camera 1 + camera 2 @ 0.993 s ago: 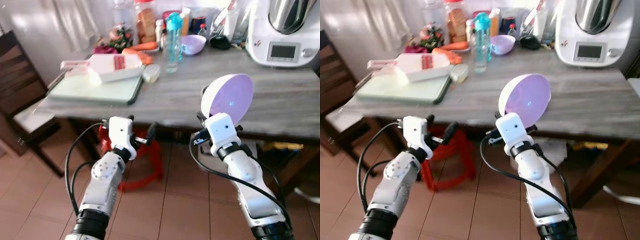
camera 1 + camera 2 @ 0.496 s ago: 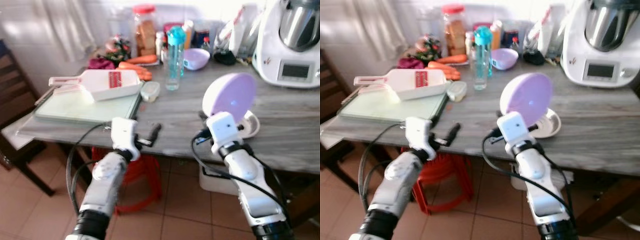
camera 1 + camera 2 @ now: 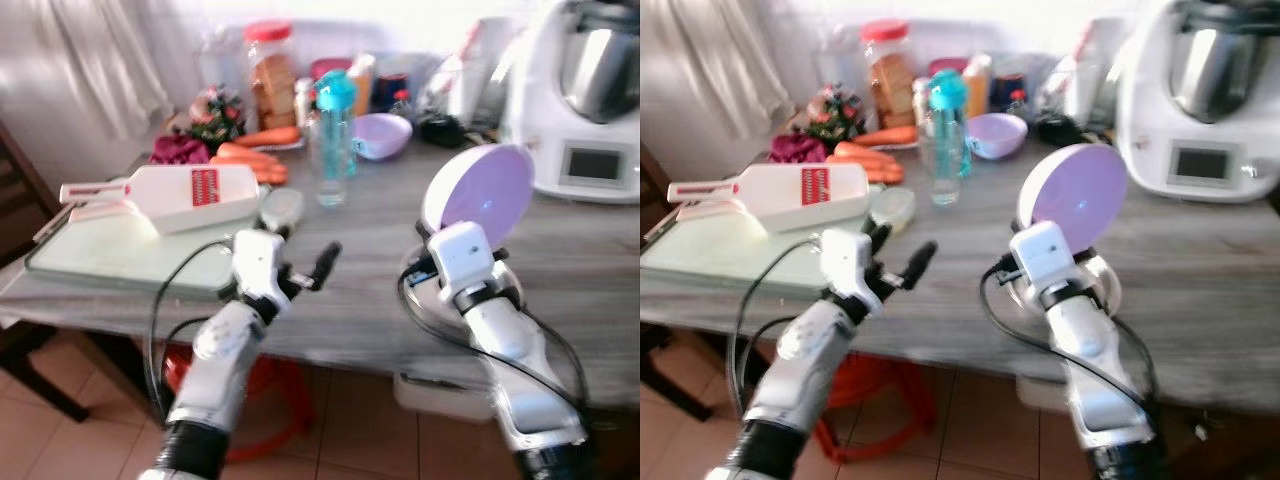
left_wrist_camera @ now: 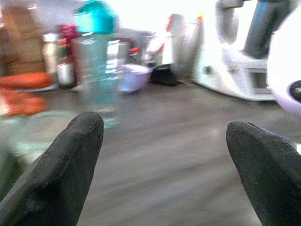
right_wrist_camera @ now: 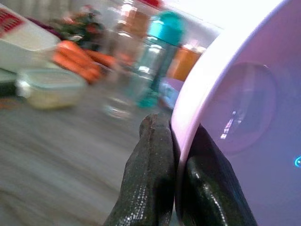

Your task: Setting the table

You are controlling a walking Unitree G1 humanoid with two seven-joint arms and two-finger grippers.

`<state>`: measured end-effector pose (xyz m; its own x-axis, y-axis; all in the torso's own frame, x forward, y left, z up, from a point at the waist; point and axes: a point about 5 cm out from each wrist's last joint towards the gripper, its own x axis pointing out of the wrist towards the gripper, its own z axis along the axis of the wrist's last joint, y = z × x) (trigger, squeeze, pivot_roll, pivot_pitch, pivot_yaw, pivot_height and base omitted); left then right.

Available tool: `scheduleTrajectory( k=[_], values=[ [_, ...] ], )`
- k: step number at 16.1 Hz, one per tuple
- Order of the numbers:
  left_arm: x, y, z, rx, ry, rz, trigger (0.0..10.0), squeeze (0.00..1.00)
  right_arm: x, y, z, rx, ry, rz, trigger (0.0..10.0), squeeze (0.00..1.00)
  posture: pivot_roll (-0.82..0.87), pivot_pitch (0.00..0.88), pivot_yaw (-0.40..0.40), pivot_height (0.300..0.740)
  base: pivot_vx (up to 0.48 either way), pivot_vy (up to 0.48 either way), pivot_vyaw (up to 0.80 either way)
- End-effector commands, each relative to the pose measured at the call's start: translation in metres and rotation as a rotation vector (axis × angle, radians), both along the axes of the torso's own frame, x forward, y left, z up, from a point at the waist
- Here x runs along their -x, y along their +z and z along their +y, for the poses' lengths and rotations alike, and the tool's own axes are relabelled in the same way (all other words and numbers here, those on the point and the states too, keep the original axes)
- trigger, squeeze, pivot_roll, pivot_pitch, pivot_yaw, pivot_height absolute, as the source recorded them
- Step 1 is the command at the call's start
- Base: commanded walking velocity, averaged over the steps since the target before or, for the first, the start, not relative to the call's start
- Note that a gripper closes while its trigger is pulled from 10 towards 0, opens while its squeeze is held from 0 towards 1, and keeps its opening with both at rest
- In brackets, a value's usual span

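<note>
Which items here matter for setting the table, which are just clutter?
In play:
- lilac bowl, rim pinched upright in the right gripper
- steel bowl on the table below it
- left gripper, open, holding nothing

Clutter:
- slicer on cutting board
- carrots
- water bottle
- second lilac bowl
- kitchen machine

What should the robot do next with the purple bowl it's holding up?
Probably bring the right gripper down and tip the purple bowl level onto the bare part of the table. The bowl is pinched by its rim and standing on edge above the tabletop, just over a small steel bowl, so it should land beside that steel bowl. The left gripper is open and holds nothing.
</note>
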<state>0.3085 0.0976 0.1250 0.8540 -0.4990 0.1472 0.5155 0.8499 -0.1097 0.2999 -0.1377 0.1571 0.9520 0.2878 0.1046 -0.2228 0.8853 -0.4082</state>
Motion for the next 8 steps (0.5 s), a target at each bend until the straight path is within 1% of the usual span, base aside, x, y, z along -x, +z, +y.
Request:
scheduleTrajectory(
  k=[1,3,4,5,6,7,8],
  values=[
    [0.003,0.003,0.005,-0.017,-0.026,-0.024,10.0,0.00,-0.002,0.001,-0.005,0.008,-0.011,0.006,10.0,0.00,-0.06,0.014,0.043,0.740,0.000,0.000,0.00],
    [0.013,-0.002,0.019,-0.095,-0.101,-0.027,10.0,0.00,-0.006,-0.001,-0.012,0.019,0.001,0.043,10.0,0.00,-0.06,0.015,0.046,0.740,0.000,0.000,0.00],
    [0.017,-0.004,0.022,-0.115,-0.124,-0.025,10.0,0.00,-0.007,-0.001,-0.013,0.040,0.021,0.053,10.0,0.00,-0.06,0.017,0.050,0.740,0.000,0.000,0.00],
    [0.020,-0.007,0.024,-0.127,-0.136,-0.013,10.0,0.00,-0.008,-0.003,-0.012,0.066,0.073,0.079,10.0,0.00,-0.06,0.020,0.048,0.740,0.000,0.000,0.00],
    [0.022,-0.011,0.026,-0.136,-0.142,-0.007,10.0,0.00,-0.008,-0.006,-0.010,0.113,0.133,0.106,10.0,0.00,-0.06,0.019,0.043,0.740,0.000,0.000,0.00],
    [0.023,-0.011,0.026,-0.132,-0.147,-0.008,10.0,0.00,-0.009,-0.007,-0.009,0.150,0.155,0.108,10.0,0.00,-0.05,0.019,0.038,0.740,0.000,0.000,0.00],
    [0.024,-0.011,0.025,-0.119,-0.154,-0.008,10.0,0.00,-0.011,-0.007,-0.007,0.155,0.177,0.112,10.0,0.00,-0.05,0.020,0.037,0.740,0.000,0.000,0.00]
  ],
)
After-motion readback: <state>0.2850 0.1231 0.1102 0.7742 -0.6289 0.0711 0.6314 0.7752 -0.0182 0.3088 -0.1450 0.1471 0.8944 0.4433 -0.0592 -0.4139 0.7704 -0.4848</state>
